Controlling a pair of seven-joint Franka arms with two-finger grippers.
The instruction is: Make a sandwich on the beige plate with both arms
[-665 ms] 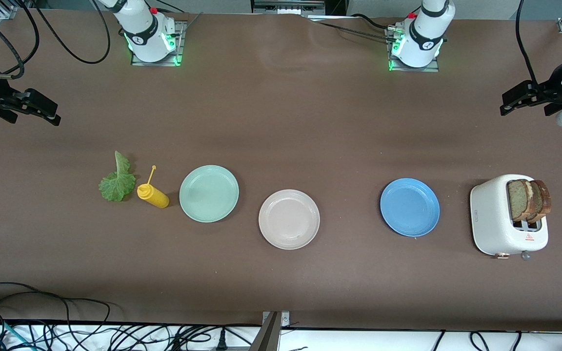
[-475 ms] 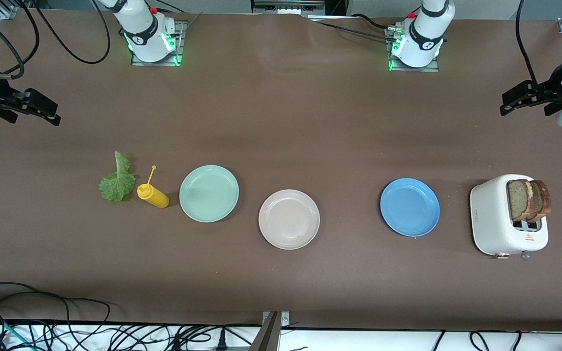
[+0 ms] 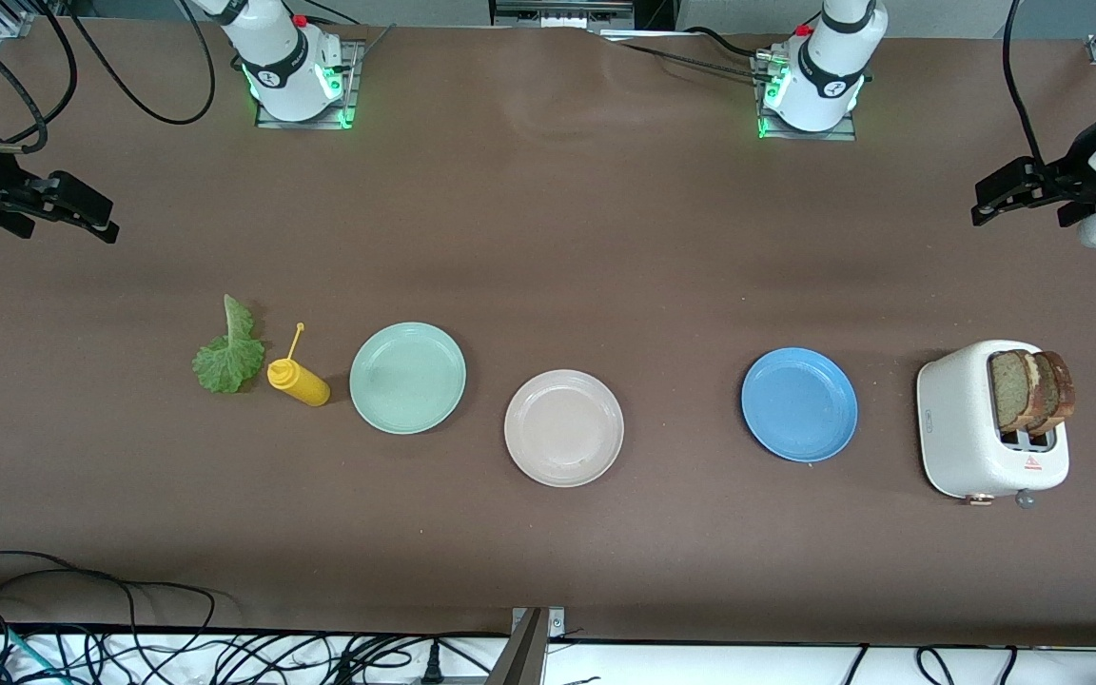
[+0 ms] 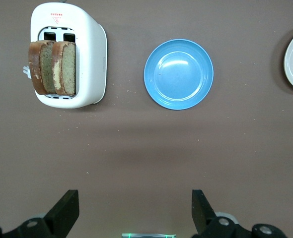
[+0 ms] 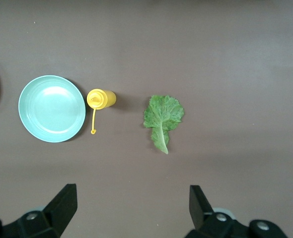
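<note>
The beige plate [image 3: 563, 428] lies bare near the table's middle. Two brown bread slices [image 3: 1031, 390] stand upright in the white toaster [image 3: 962, 428] at the left arm's end. A green lettuce leaf [image 3: 227, 354] lies flat at the right arm's end. My left gripper [image 3: 1019, 205] hangs open in the air at its end of the table; its wrist view shows its gripper [image 4: 135, 210] empty, with the bread [image 4: 52, 67] well off from it. My right gripper [image 3: 63, 214] hangs open at the other end, gripper [image 5: 131, 208] empty, the lettuce [image 5: 163, 116] apart from it.
A yellow squeeze bottle [image 3: 299, 378] lies on its side between the lettuce and a mint-green plate [image 3: 407, 378]. A blue plate [image 3: 799, 404] sits between the beige plate and the toaster. Cables run along the table's edge nearest the front camera.
My left gripper has shifted very slightly; the right arm and everything on the table stay where they were.
</note>
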